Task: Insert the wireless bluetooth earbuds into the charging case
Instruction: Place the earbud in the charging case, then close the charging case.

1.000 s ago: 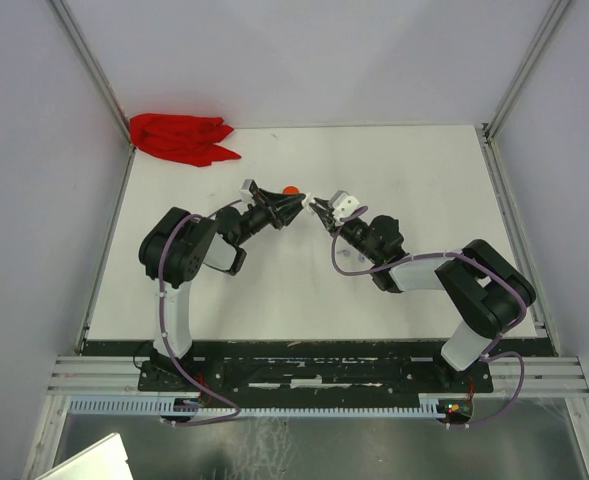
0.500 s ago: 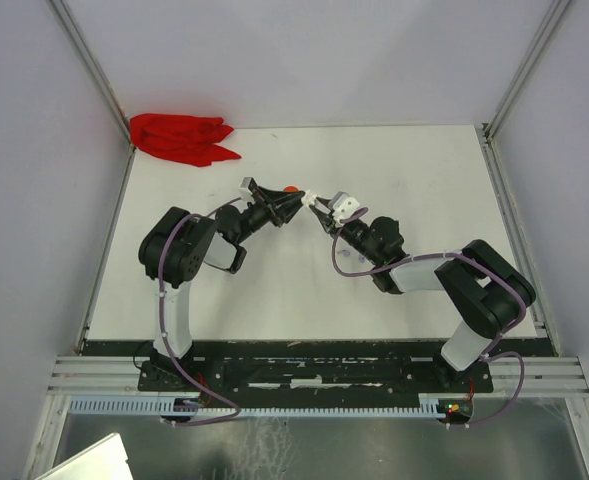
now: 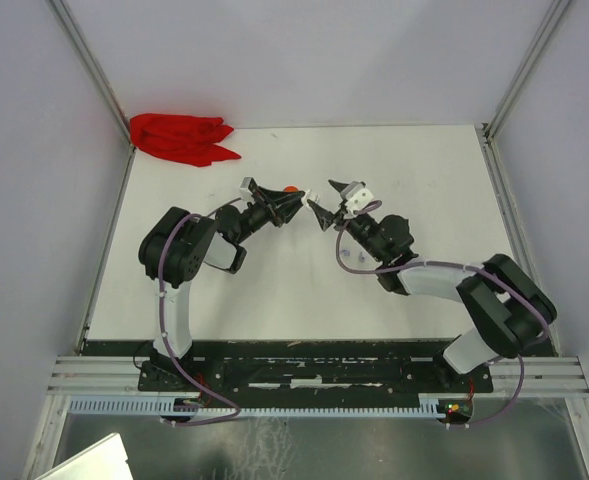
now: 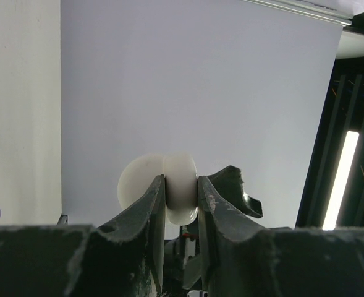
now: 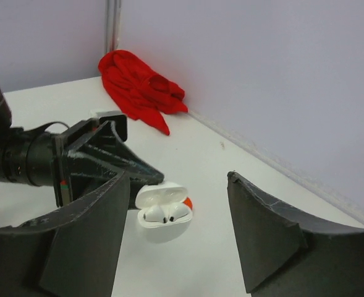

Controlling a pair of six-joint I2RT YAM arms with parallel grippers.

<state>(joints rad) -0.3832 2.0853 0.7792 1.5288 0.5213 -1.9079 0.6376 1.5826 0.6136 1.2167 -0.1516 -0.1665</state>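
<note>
A white charging case [image 5: 163,213] hangs above the table with its lid up, and my left gripper [image 4: 182,185] is shut on it. Two whitish earbuds [image 5: 162,214] sit side by side in its wells. In the left wrist view the case [image 4: 180,192] is pinched between the two dark fingers. My right gripper [image 5: 177,179] stands open just in front of the case, a finger on each side and touching nothing. In the top view the left gripper [image 3: 294,205] and the right gripper [image 3: 321,197] face each other tip to tip at mid-table.
A red cloth [image 3: 179,137] lies bunched in the far left corner, also seen as the red cloth [image 5: 141,86]. A small orange object [image 5: 188,203] sits just behind the case. White walls close the table [image 3: 424,180] on three sides.
My right gripper has opened wide and drawn back a little to the right, away from the case. The left gripper has kept still with the case in it.
</note>
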